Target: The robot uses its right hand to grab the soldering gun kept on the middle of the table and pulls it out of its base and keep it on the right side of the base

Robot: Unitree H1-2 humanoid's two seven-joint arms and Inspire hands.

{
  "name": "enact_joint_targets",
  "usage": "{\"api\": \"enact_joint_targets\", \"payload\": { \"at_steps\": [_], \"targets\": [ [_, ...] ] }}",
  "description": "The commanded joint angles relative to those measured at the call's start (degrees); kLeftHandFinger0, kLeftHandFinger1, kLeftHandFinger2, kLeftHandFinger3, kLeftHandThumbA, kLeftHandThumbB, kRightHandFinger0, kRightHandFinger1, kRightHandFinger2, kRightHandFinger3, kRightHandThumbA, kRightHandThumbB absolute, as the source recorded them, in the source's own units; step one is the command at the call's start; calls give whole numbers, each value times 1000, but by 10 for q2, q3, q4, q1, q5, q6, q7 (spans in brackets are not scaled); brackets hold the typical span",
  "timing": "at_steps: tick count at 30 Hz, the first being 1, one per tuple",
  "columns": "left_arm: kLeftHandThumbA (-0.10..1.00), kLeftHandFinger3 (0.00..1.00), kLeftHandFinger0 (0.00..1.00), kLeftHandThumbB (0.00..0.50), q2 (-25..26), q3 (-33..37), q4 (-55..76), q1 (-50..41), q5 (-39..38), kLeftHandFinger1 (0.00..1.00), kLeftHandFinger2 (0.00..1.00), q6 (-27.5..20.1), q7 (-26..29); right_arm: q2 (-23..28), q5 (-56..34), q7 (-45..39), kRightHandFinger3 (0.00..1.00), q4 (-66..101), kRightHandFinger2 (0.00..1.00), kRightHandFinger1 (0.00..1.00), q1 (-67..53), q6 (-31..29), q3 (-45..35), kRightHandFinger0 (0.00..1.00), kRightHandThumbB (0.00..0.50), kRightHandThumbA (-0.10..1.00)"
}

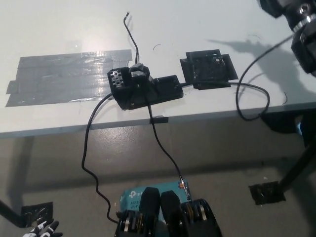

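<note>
Closest to the camera, down at the bottom left corner, the white left hand [42,230] just pokes into the shot over the floor, resting, and so little of it shows that I can't tell whether its fingers are released or clenched. A teal box [148,193] sits on the floor near the bottom middle, with black cables [91,158] looping down to it from the desk. Further out is the white desk [197,29], and near its front edge sits the black base [144,89] with a perforated block at its left end, well to the left of and nearer than the right hand. A wide patch of grey tape [59,76] is stuck flat on the desk just left of the base. Right of the base, between it and the right hand, there's a square patch of black tape [208,69]. A black cord [252,96] runs from around there, loops off the desk edge and climbs up toward the top right. Up in that far top right corner is the black right arm [296,24], mostly cut off by the frame edge, so honestly can't tell if its fingers are clenched, released or grasping anything. I can't make out the soldering gun anywhere clearly; it's not visibly in the base, and whatever's at the end of that cord is out of frame.
</note>
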State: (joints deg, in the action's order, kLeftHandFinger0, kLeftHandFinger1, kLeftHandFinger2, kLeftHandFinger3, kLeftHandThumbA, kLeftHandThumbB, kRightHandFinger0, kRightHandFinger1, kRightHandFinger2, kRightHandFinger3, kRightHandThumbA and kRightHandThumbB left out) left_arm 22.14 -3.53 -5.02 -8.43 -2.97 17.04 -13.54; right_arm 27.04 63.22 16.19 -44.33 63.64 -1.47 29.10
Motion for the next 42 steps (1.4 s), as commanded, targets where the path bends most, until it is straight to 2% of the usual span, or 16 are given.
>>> {"api": "enact_joint_targets", "payload": {
  "at_steps": [1, 2, 3, 4, 7, 10, 14, 17, 20, 24, 26, 27, 32, 34, 36, 42],
  "targets": [
    [757, 957, 393, 358, 14, -3, 18, -2, 3, 624, 747, -2, -4, -4, -48, -79, 391, 32, 77, 0, -6, 52, -31, 0, 240, 17],
    [756, 956, 400, 370, 14, -2, 12, 1, 5, 621, 748, -6, -3, -11, -34, -108, 204, 38, 128, 28, -25, 80, -23, 0, 51, 163],
    [762, 957, 419, 371, 15, -1, 11, 1, 3, 638, 751, -8, -6, -17, -44, -110, 226, 40, 174, 45, -37, 79, -29, 0, 50, 168],
    [766, 958, 437, 375, 16, -1, 11, 1, 5, 649, 757, -9, -6, -24, -56, -102, 356, 42, 241, 128, -51, 77, -37, 0, 124, 75],
    [771, 948, 450, 396, 17, 0, 13, 0, 4, 642, 750, -9, -7, -42, -75, -139, 294, 39, 346, 125, -77, 81, -39, 0, 79, -100],
    [772, 951, 467, 367, 16, 4, 20, 1, 9, 655, 757, -2, -6, -65, -86, -174, 455, 47, 402, 139, -104, 102, -38, 0, 74, -100],
    [768, 953, 449, 356, 13, 7, 19, 4, 11, 650, 770, -4, -5, -89, -100, -188, 416, 36, 470, 183, -119, 100, -35, 0, 0, 37],
    [776, 970, 414, 357, 15, 9, 23, 4, 12, 620, 765, -4, -7, -102, -134, -239, 571, 38, 616, 338, -123, 84, -38, 106, 0, -100],
    [777, 987, 408, 362, 17, 12, 28, 7, 18, 604, 758, 6, -4, -102, -143, -290, 878, 54, 535, 351, -121, 98, -32, 187, 0, -90],
    [780, 989, 445, 351, 21, 13, 28, 5, 20, 618, 774, 8, -6, -97, -159, -325, 1000, 52, 692, 519, -118, 108, -32, 429, 2, 356],
    [778, 997, 458, 353, 22, 13, 28, 5, 18, 636, 784, 6, -8, -97, -159, -331, 1000, 52, 798, 714, -116, 120, -31, 593, 11, 419],
    [777, 1000, 485, 361, 21, 13, 25, 6, 19, 641, 788, 6, -7, -86, -141, -321, 1000, 46, 1000, 1000, -112, 108, -17, 1000, 43, 561],
    [777, 991, 472, 346, 22, 12, 29, 5, 21, 638, 779, 5, -6, -71, -110, -353, 1000, 55, 1000, 1000, -97, 139, 11, 1000, 201, 874],
    [774, 986, 439, 346, 21, 11, 32, 3, 22, 622, 772, 8, -4, -59, -85, -394, 1000, 72, 1000, 1000, -89, 169, 34, 1000, 414, 1000],
    [775, 975, 419, 345, 20, 11, 29, 3, 21, 614, 761, 3, -5, -58, -82, -404, 1000, 74, 1000, 1000, -83, 188, 40, 1000, 499, 1000],
    [771, 964, 444, 352, 19, 11, 25, 1, 21, 638, 761, -2, -5, -58, -107, -403, 1000, 81, 1000, 1000, -69, 218, 16, 1000, 500, 1000]
  ]
}}
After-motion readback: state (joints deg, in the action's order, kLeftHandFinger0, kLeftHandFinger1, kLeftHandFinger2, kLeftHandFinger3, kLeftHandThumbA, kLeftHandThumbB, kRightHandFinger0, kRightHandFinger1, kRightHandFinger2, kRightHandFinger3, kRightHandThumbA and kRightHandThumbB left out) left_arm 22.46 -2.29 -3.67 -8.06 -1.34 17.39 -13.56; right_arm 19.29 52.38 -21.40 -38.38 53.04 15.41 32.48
